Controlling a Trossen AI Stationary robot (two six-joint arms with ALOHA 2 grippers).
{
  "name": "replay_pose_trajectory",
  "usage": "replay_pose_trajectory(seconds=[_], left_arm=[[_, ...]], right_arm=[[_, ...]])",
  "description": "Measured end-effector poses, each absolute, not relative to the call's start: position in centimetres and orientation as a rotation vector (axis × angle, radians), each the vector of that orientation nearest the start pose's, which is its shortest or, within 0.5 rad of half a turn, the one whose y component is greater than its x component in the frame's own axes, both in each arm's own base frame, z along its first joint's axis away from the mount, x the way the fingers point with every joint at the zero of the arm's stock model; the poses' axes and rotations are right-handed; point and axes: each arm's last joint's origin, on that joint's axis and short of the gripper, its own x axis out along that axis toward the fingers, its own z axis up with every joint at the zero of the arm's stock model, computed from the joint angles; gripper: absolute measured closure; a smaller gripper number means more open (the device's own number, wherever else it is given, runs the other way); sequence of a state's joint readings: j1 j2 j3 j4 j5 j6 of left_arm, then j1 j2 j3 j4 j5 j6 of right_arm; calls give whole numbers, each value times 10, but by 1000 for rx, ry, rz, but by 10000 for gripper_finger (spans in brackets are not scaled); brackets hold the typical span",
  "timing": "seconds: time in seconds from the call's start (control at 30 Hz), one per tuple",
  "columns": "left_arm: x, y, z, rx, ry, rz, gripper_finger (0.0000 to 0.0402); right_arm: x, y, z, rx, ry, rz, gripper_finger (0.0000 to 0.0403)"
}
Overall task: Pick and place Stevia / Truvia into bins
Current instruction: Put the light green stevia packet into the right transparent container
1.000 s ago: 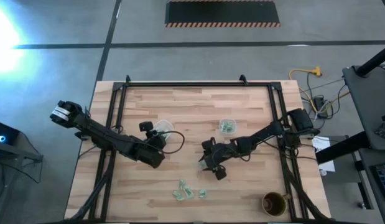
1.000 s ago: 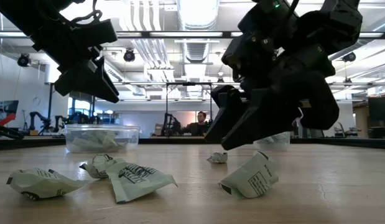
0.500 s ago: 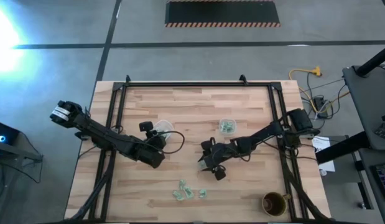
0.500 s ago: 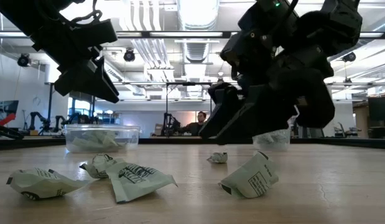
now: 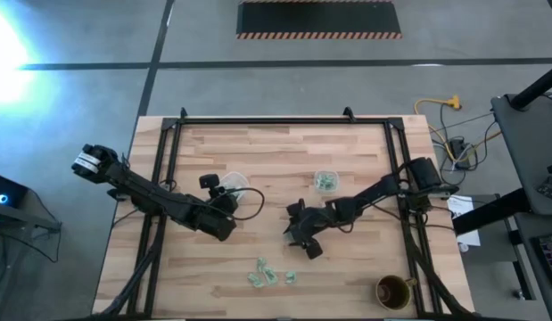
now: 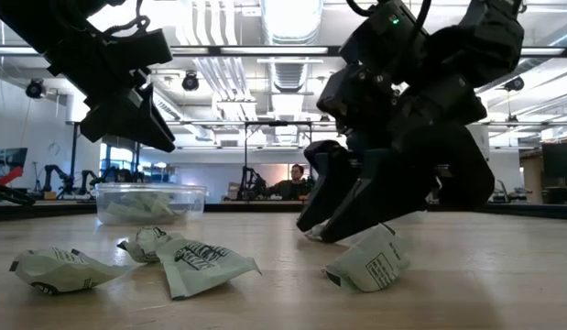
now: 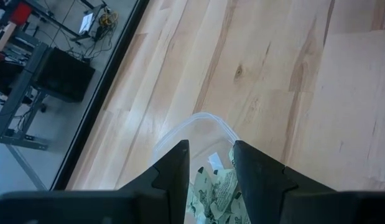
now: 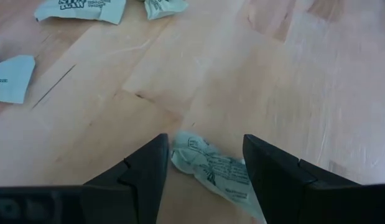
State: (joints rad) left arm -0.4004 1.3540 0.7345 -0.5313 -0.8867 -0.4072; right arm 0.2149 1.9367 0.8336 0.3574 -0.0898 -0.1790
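Item, crumpled Stevia packet (image 8: 212,167): we find it loose on the table (image 5: 365,160), directly between the wide-spread fingers of our right hand (image 8: 203,163), long axis slanting across the gap; left hand (image 7: 209,163), part-open and empty, hangs above its bin (image 7: 198,124), much farther off.

Right gripper (image 8: 204,165) low at table, jaws spread; left gripper (image 7: 209,168) raised, jaws parted.
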Motion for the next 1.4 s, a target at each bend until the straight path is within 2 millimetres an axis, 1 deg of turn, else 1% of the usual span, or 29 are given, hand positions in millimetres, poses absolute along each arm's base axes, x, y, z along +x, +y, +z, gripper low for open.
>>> replay_pose_trajectory(seconds=[0.23,0.53,0.63,1.0,1.2,1.4], left_arm=[[223,-70,190,323,807,600,292],[223,-70,189,320,809,598,292],[223,-70,189,320,809,598,292],[223,-70,189,320,809,600,292],[223,-70,189,322,809,599,292],[223,-70,189,328,809,600,292]], right_arm=[[339,70,91,-131,786,317,202],[338,69,91,-143,791,319,205],[338,69,90,-162,788,327,220],[335,69,98,-197,783,351,301],[335,69,99,-218,779,364,333],[335,69,99,-235,775,372,355]])
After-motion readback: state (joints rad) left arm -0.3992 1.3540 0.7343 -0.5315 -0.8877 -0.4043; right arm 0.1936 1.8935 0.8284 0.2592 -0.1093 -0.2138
